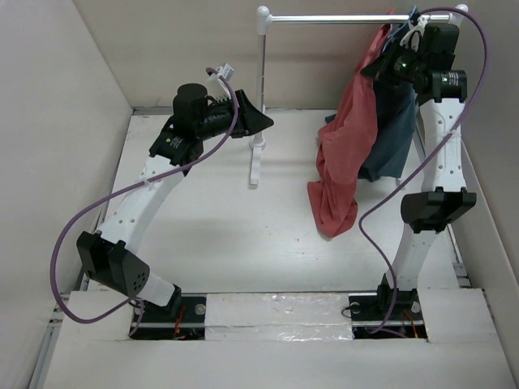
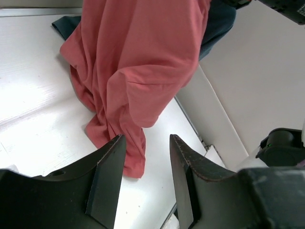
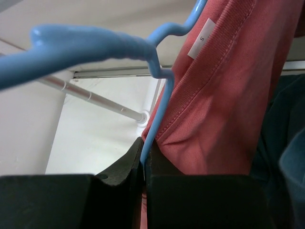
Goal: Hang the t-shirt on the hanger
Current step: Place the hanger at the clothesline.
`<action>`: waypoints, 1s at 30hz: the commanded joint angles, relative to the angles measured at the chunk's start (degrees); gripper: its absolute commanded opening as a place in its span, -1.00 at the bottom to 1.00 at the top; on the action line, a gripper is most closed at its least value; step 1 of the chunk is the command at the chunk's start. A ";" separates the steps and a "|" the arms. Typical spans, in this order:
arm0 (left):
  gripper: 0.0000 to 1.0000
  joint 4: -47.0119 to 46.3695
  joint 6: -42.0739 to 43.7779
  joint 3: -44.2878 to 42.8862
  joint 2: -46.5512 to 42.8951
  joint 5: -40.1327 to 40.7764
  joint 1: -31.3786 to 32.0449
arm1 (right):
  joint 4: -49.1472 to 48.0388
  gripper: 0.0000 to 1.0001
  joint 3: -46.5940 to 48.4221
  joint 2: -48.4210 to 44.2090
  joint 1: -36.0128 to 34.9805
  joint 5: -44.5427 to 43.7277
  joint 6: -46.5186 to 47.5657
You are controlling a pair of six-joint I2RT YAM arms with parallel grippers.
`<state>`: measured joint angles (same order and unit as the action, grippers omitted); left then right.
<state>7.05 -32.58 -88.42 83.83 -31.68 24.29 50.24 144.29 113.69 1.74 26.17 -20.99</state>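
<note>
The coral-red t-shirt [image 1: 345, 154] hangs from high at the right end of the rail, its lower end bunched on the table. It takes up the upper middle of the left wrist view [image 2: 138, 62] and shows in the right wrist view [image 3: 224, 105]. The pale-blue hanger [image 3: 159, 100] runs down along the shirt's collar, and my right gripper [image 3: 145, 148] is shut on its wire, up by the rail [image 1: 381, 61]. My left gripper [image 2: 145, 140] is open and empty, held above the table left of the shirt [image 1: 263, 123].
A white rack with a metal rail [image 1: 324, 18] stands at the back, its left post [image 1: 259, 97] near my left gripper. A dark teal garment [image 1: 393, 130] hangs behind the shirt. Walls close in on both sides.
</note>
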 commanded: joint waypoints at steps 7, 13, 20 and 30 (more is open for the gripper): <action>-0.25 -4.68 -1.79 2.03 -1.04 -2.33 -0.21 | -12.88 -1.00 3.98 1.62 1.60 2.04 -2.12; -0.25 -4.32 -1.17 1.67 -0.95 -1.72 -0.21 | -15.87 -1.00 3.11 3.11 1.60 0.37 -4.14; -0.26 -5.55 -1.87 2.46 -0.25 -2.51 -0.21 | -14.64 -1.00 2.23 5.32 1.60 -2.71 -3.62; -0.27 -4.85 -1.52 1.14 0.72 -2.16 -0.21 | -17.62 -1.00 -3.30 3.65 1.60 -2.96 -5.11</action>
<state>5.30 -34.13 -86.59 85.06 -32.82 24.29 40.42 143.11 120.29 2.98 24.12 -25.78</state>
